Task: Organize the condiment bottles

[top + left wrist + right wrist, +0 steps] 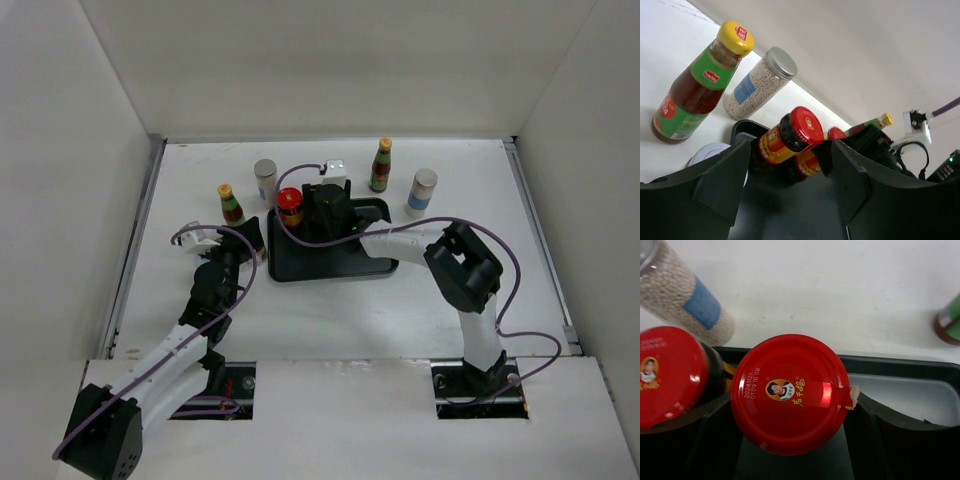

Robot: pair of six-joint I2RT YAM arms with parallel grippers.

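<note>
A black tray (335, 262) lies mid-table. A red-lidded jar (290, 204) stands in its far left corner. My right gripper (323, 206) is over the tray beside that jar. In the right wrist view it (790, 440) is shut on a second red-lidded jar (790, 392), with the first jar (667, 372) to the left. My left gripper (252, 238) is open and empty at the tray's left edge, facing both jars (787, 137). A yellow-capped sauce bottle (231, 203) and a grey-capped shaker (265, 180) stand left of the tray. Another sauce bottle (381, 165) and shaker (422, 192) stand at the far right.
A pale round lid (710, 152) shows just outside my left gripper's left finger, beside the tray wall (742, 127). White walls enclose the table on three sides. The tray's right half (910, 395) holds nothing.
</note>
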